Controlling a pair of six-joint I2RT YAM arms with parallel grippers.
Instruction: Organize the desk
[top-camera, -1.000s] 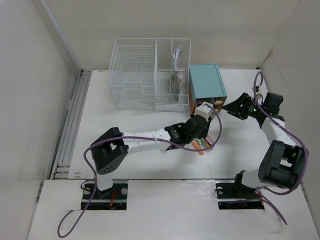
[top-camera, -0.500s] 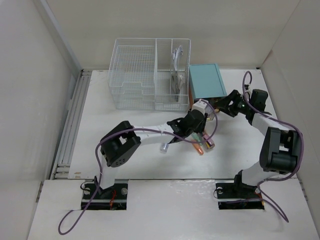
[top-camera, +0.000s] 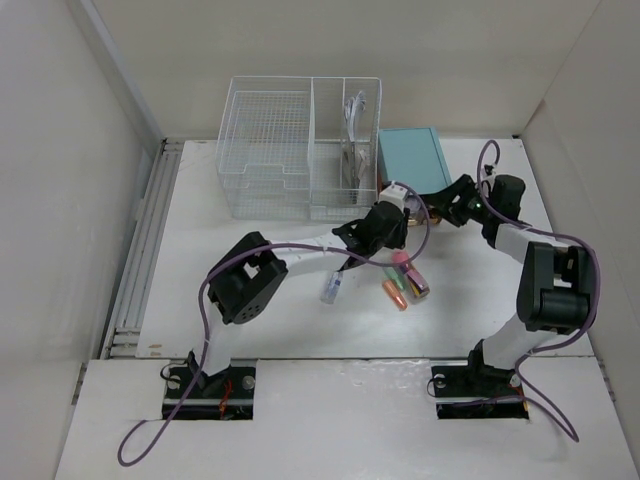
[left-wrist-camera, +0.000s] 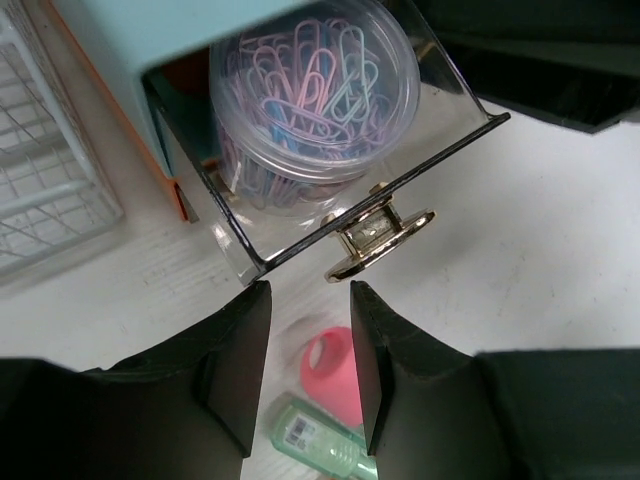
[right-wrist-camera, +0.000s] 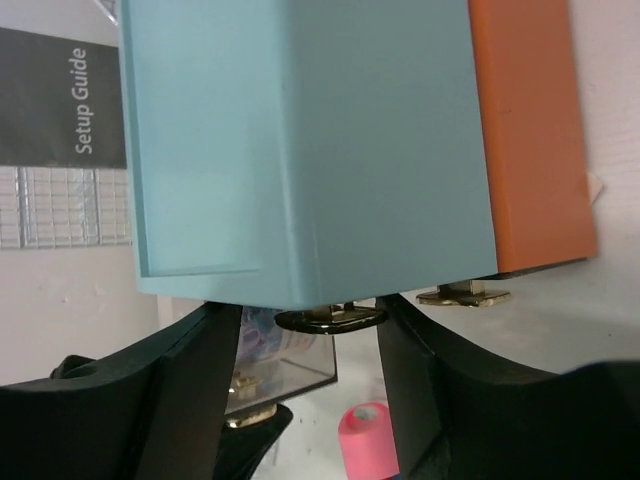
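Observation:
The white desk (top-camera: 200, 240) holds a teal box (top-camera: 412, 160) with drawers. Its lower clear drawer (left-wrist-camera: 300, 235) stands open with a jar of coloured paper clips (left-wrist-camera: 310, 90) inside and a gold handle (left-wrist-camera: 380, 235) in front. My left gripper (left-wrist-camera: 308, 290) is open and empty, just in front of that drawer and above a pink cap and a green tube (left-wrist-camera: 340, 375). In the top view it (top-camera: 398, 202) sits at the box front. My right gripper (right-wrist-camera: 305, 312) is open, its jaws either side of the upper drawer's gold handle (right-wrist-camera: 330, 318); it also shows in the top view (top-camera: 440, 207).
A white wire-mesh basket (top-camera: 270, 150) stands left of the box, with a Setup Guide booklet (right-wrist-camera: 60, 100) in it. Pink, green and orange tubes (top-camera: 405, 280) and a small blue-white item (top-camera: 330, 288) lie on the desk in front of the box.
My left gripper has come down from above the tubes on the desk to the box's open drawer. My right gripper has moved left up to the box front.

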